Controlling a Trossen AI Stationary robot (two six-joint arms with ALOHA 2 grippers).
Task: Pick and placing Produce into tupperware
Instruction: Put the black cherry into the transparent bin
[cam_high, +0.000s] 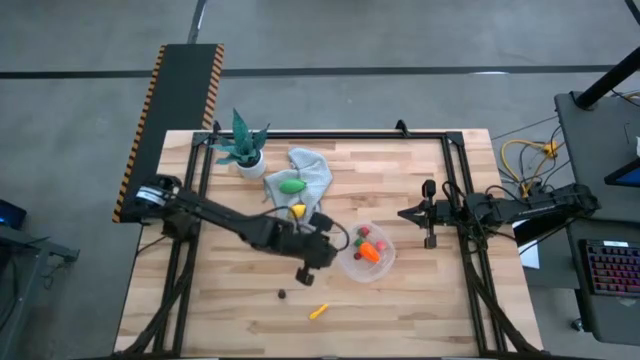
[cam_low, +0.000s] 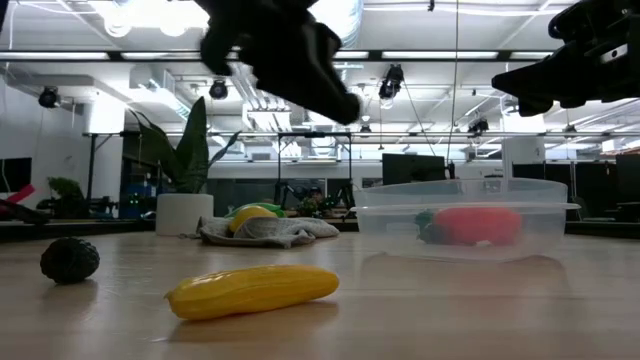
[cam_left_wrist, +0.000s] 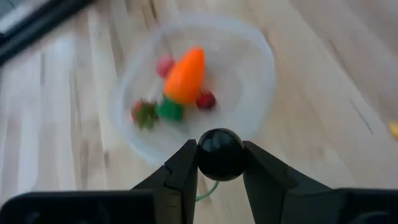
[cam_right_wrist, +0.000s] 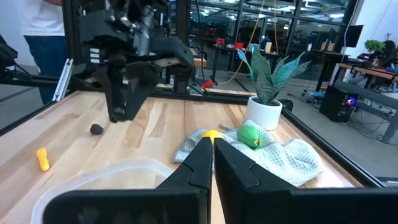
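With a small dark round berry (cam_left_wrist: 219, 154) pinched between its fingers, my left pincer (cam_left_wrist: 220, 163) hangs over the near rim of the round clear plastic tupperware (cam_high: 385, 262), which sits just right of centre in the high view on the pale wooden desk (cam_high: 420, 310). The jaws are closed down to the width of the berry, touching it on both sides, so I judge it is held high like this to clear the container's wall before the drop.

Inside the tupperware I can see an orange toy carrot (cam_left_wrist: 185, 76) lying across the middle, a green piece (cam_left_wrist: 168, 110) touching its blunt end, and a few small red berries around them. The walls are see-through enough that the carrot shows as an orange shape from desk height.

Several pieces are not yet in. A yellow-orange sliver (cam_high: 318, 311) lies alone in the lower middle of the high view, with another dark berry (cam_high: 282, 294) to its left, apart from it. A crumpled grey cloth (cam_high: 312, 168) in the upper middle carries a green fruit (cam_high: 292, 185) and, at its lower edge, a yellow lemon (cam_high: 297, 210). A green potted plant in a white pot (cam_high: 250, 162) stands just left of the cloth.

My right pincer (cam_right_wrist: 212, 154) waits at the right of the desk, well apart from the container, its fingers pressed together on nothing.
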